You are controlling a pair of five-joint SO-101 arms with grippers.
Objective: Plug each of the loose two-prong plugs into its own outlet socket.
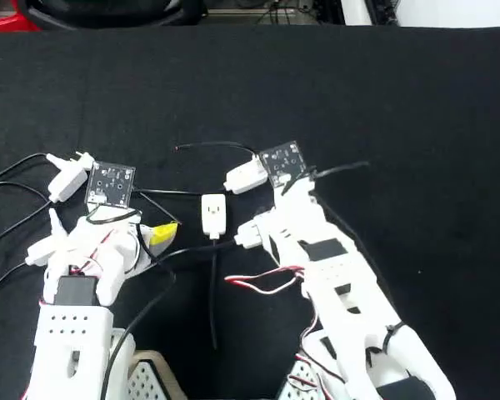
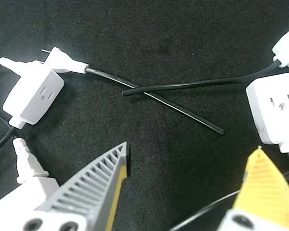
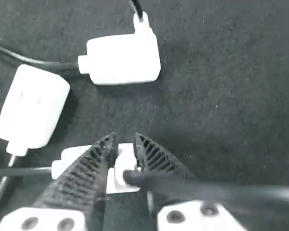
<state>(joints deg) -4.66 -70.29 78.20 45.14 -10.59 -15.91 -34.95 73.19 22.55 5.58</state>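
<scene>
Each plug and outlet socket is white, the cords and table black, one left gripper finger yellow.

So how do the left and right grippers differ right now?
The left gripper is open, the right gripper shut. The left gripper holds nothing; the right gripper clamps a white plug. Both sit low over the table beside the middle outlet socket.
</scene>
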